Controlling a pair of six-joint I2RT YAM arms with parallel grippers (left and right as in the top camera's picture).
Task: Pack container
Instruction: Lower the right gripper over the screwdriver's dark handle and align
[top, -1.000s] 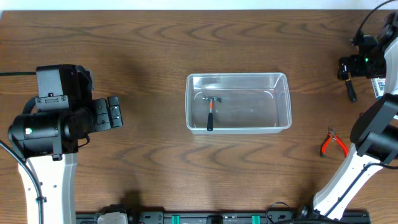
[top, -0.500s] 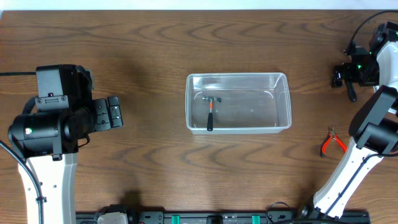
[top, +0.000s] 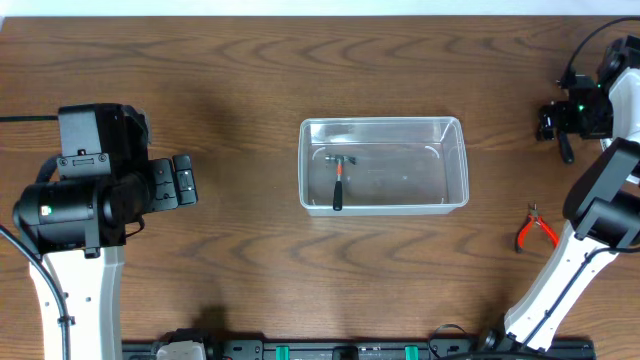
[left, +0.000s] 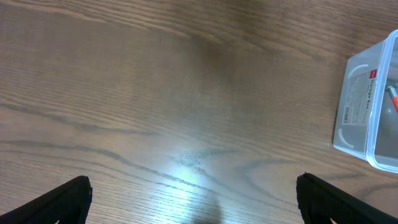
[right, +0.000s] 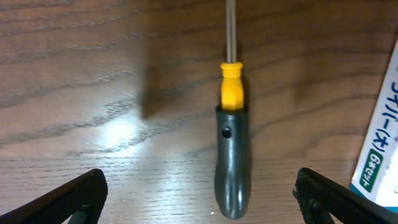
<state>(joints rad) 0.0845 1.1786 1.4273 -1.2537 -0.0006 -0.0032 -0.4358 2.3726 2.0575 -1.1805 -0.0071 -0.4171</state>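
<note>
1. The container (top: 380, 122) sits open in the middle of the table. A hammer (top: 338, 182) lies at its left end, and the rest of its floor is bare.
2. Well to its right, near the far edge, the right gripper (right: 202, 196) hangs over a screwdriver (right: 231, 149). Its fingers are spread wide, one on each side of the dark handle, touching nothing.
3. A box (right: 379, 155) lies just right of that handle. Pliers (top: 535, 230) lie nearer the front, apart from both.
4. The left gripper (left: 194, 199) is spread wide too and holds nothing, over bare wood left of the container.
5. To my eye the screwdriver is being fetched. The right arm needs to drop, close across the handle without nudging the box, then carry it to the free space beside the hammer.
</note>
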